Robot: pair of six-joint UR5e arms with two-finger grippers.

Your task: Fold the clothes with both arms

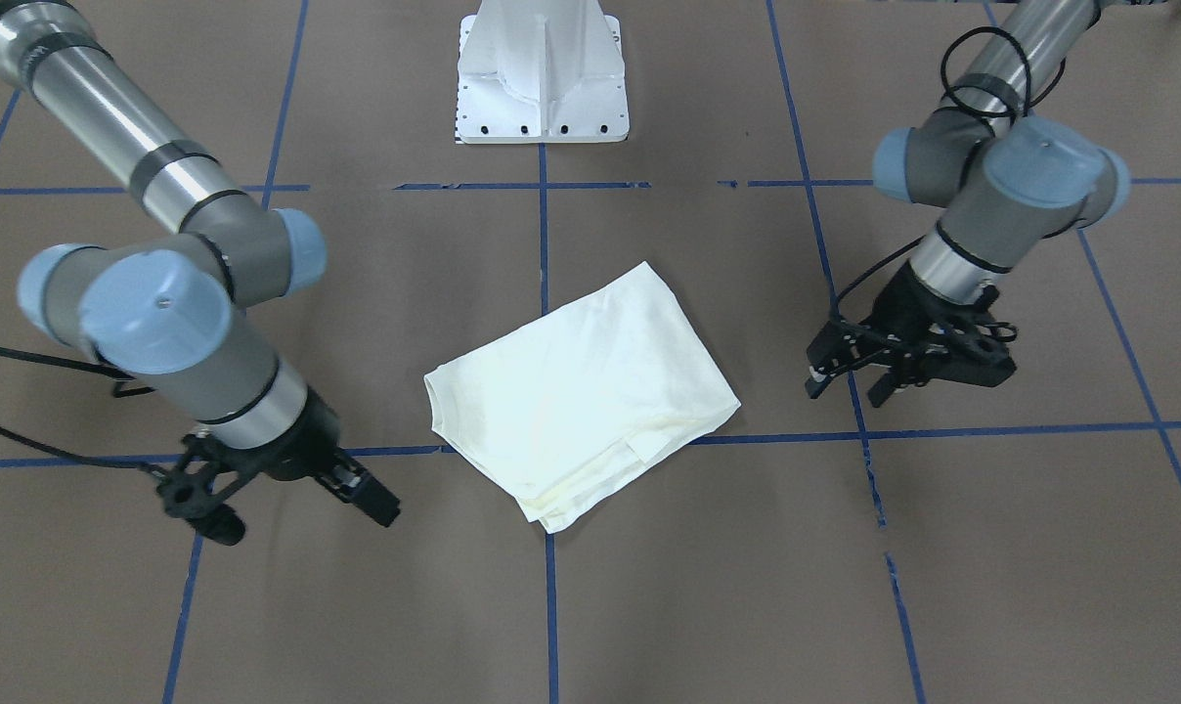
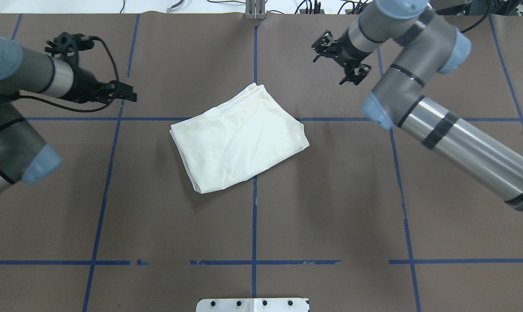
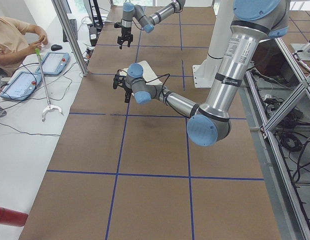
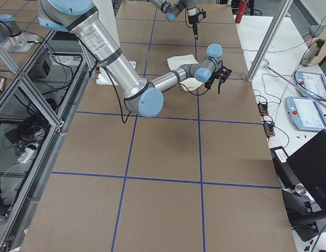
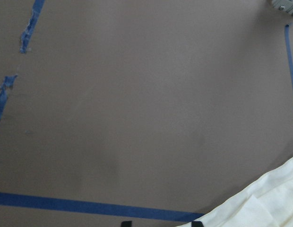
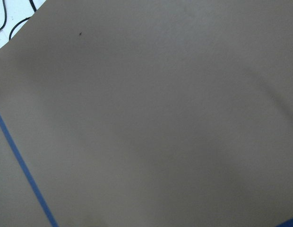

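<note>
Brown table surface (image 6: 175, 118) fills the frame. 1 blue tape line (image 6: 23, 165) runs diagonally through the lower left. A white strip (image 6: 16, 12) shows in the upper left corner, with 1 dark speck (image 6: 80, 33) nearby.

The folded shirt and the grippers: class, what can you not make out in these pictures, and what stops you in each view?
- Shirt print: none shows in any view; the plain side is up and the folds cover the rest.
- In the exterior left view the shirt is mostly hidden behind the left arm.
- Right gripper: the top view shows it open; it is side-on in the front-facing view and out of frame in its own wrist view.
</note>
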